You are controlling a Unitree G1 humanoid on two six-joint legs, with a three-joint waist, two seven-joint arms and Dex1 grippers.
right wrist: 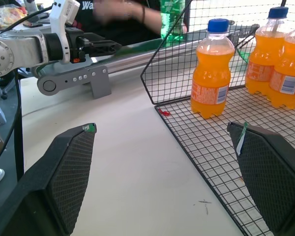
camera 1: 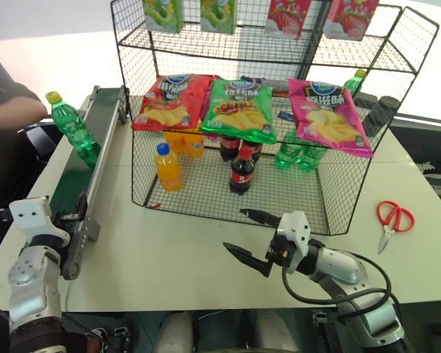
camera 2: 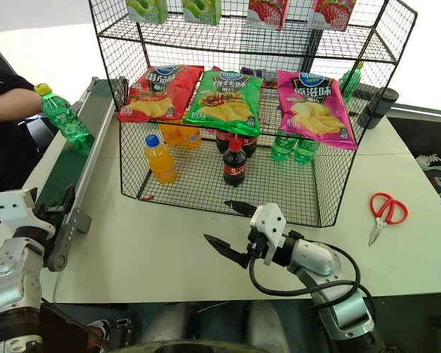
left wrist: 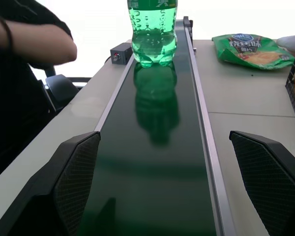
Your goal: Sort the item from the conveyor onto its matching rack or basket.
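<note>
1. The rack stands on the table's far half.
2. The conveyor runs along the table's left edge.
3. The soda bottle stands upright around the belt's middle, yellow cap up.
4. My left gripper and right gripper are both spread wide, grasping nothing.

Green yellow-capped bottle stands upright on the dark-green conveyor.

We can read almost no text here. On the black garment of the person two white letters, "Wa", show beside the robot's left arm. The chip bags on the rack carry a blue logo and Chinese characters, too small to read.
</note>
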